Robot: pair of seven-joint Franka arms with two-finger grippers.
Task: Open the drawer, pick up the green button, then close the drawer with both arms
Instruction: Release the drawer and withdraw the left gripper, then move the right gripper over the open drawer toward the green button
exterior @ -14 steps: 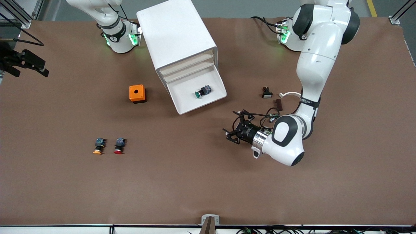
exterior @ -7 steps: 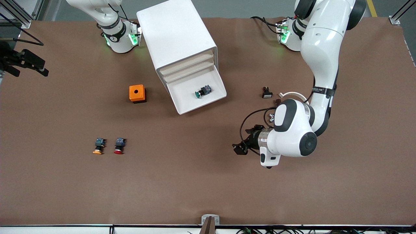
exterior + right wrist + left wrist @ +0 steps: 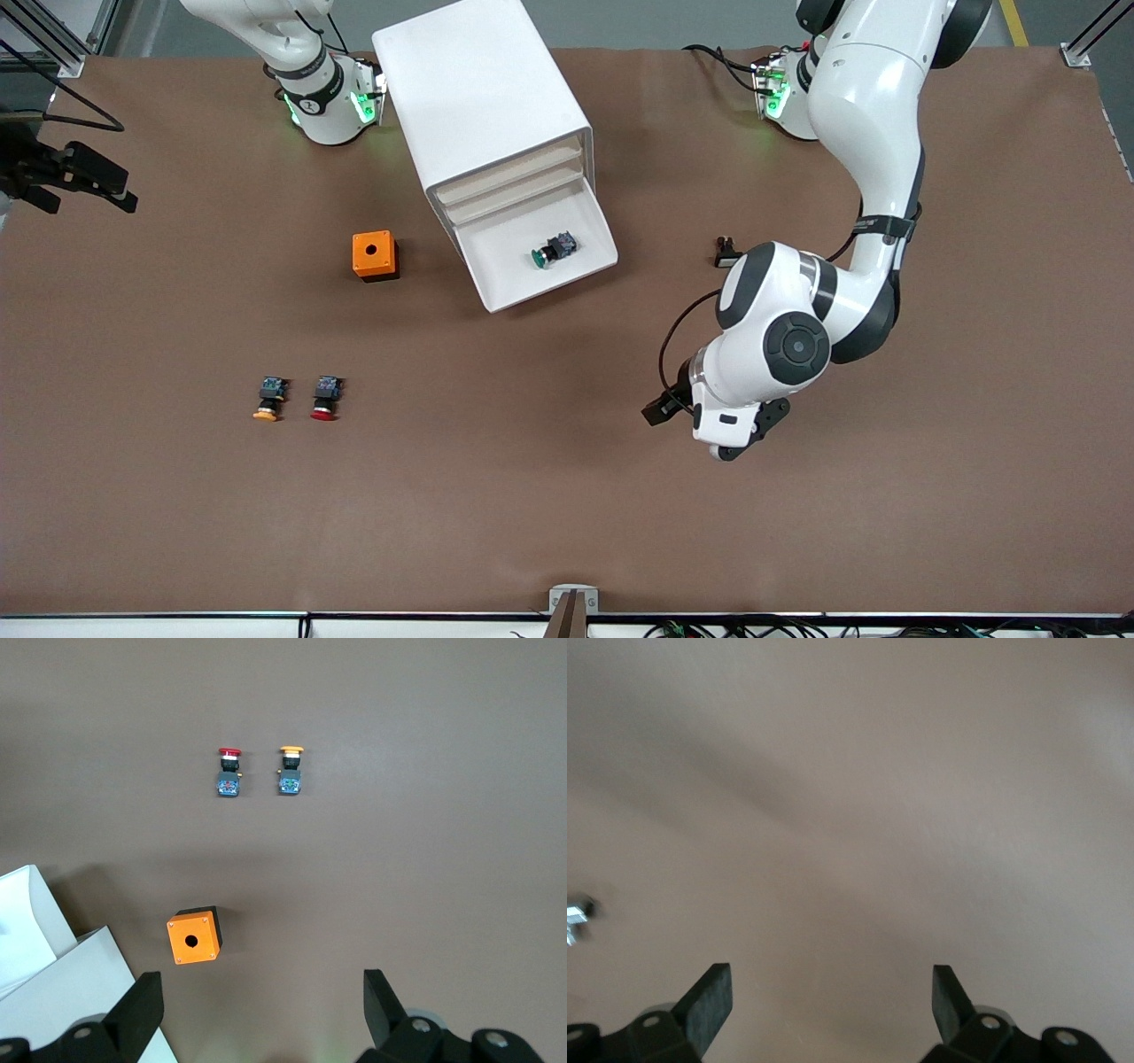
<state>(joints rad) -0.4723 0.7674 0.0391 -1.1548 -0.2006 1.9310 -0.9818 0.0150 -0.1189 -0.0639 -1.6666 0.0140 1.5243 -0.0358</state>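
Observation:
The green-capped button [image 3: 551, 252] lies on its side in the open bottom drawer [image 3: 580, 266] of the white cabinet [image 3: 478, 97]. My left gripper [image 3: 833, 985] is open and empty. It points down over bare brown table, nearer the front camera than the drawer and toward the left arm's end. In the front view it is mostly hidden under its white wrist [image 3: 753, 390]. My right gripper [image 3: 261, 990] is open and empty. It waits high above the table near the orange box [image 3: 193, 937]. The button does not show in either wrist view.
An orange box with a hole [image 3: 375, 255] stands beside the cabinet toward the right arm's end. A red-capped button [image 3: 324, 399] and an orange-capped button [image 3: 268, 400] lie nearer the front camera. A small black part [image 3: 726, 255] lies by the left arm's wrist.
The left arm's wrist has turned from lying level to pointing down. Its gripper has drawn slightly away from the drawer toward the front camera. The drawer and the button have not moved.

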